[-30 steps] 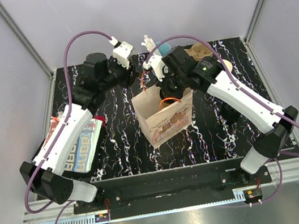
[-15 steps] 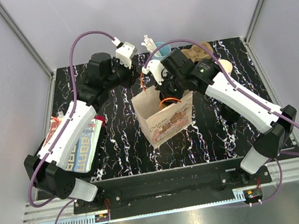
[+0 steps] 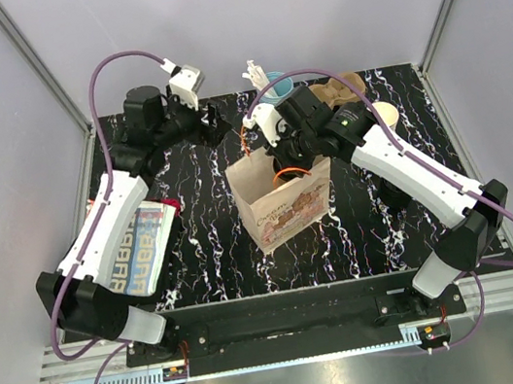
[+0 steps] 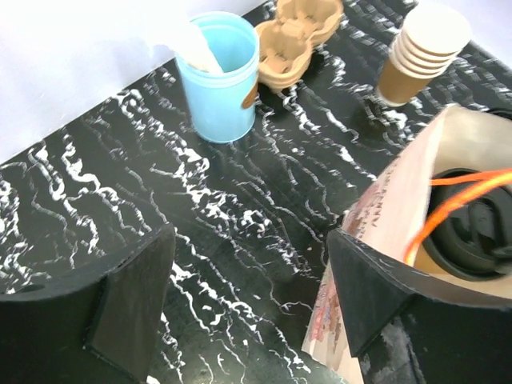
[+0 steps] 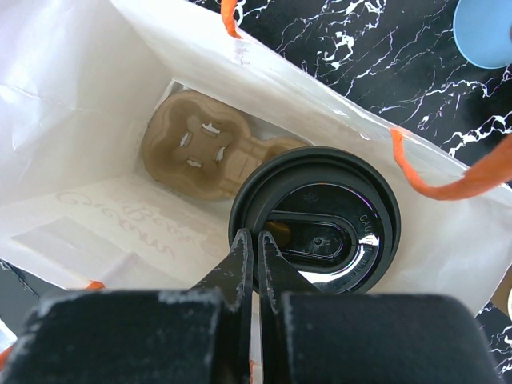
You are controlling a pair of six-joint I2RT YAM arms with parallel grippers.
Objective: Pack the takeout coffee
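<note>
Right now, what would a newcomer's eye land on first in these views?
The paper bag standing mid-table, with the black-lidded coffee inside it beside a pulp carrier. The right gripper reaches into the bag, shut, its tips at the coffee's rim. The left gripper hangs open left of the bag, holding nothing.

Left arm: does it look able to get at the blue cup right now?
Probably yes. The open left claw faces the blue cup with only marbled tabletop between them; the paper bag stands off to the side.

lid (image 5: 336, 232): glossy black plastic; bag (image 5: 80, 104): matt paper; tray (image 5: 204, 148): rough pulp
</note>
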